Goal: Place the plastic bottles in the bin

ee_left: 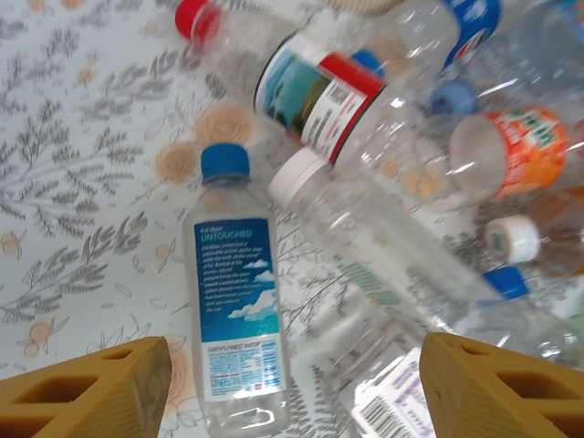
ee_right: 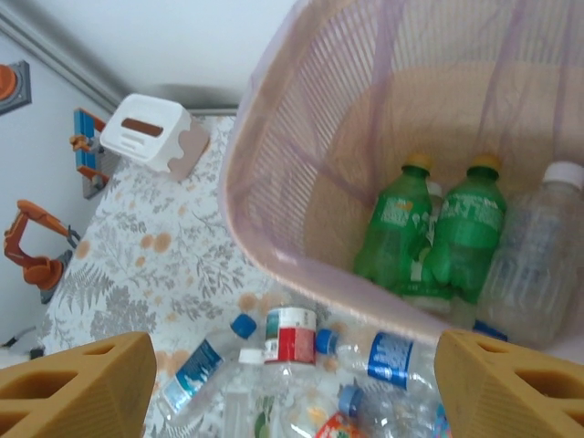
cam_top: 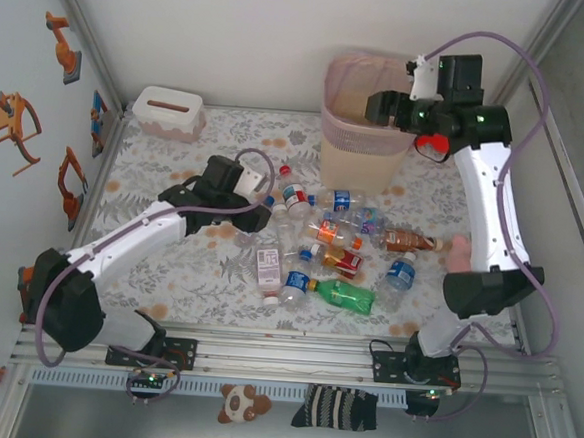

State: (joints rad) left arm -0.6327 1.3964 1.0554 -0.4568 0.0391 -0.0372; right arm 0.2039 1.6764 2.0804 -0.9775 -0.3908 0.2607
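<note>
**Left gripper**: jaws wide, nothing between them, hanging low over the left edge of the bottle heap.
**Blue-label bottle**: lies flat on the table, blue cap pointing away, long axis running between the fingers and nearer the left one. It lies close to a white-capped bottle that slants away from it.
**Handling, judged:** apparently empty, so light. The walls look thin and likely to dent, and the squarish, slick body is apt to squirt out. Best hold is across the labelled middle, not the cap or neck.
**Right gripper**: jaws wide and empty, above the bin.
**Bin contents:** two green bottles, a pale-capped one between them, and a clear one.
**Plastic bottles**: most are heaped on the table in front of the bin.
</note>
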